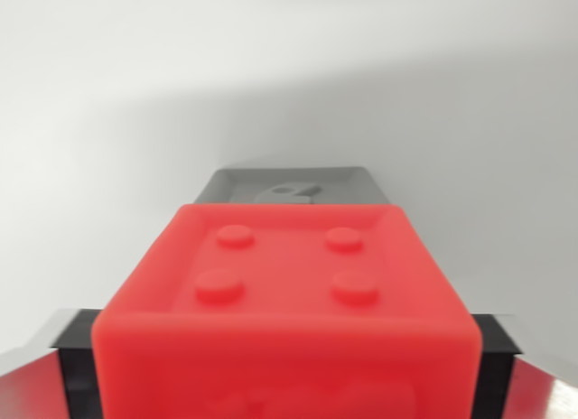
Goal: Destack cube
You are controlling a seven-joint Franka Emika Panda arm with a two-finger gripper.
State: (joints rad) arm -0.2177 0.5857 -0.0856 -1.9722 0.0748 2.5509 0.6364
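Red plastic cube point(284, 302) with four round studs in a recessed top face fills the lower middle of the wrist view, sitting between the black gripper point(287, 369) fingers point(77, 365) at the wrist view's left and right edges, which appear pressed against its sides, pinching it. Just behind it, partly hidden, a grey plastic cube point(293, 186) with a recessed top and a small raised shape inside; cannot tell if the two touch. Plain white surface point(271, 76) all round, blurred, no containers visible.
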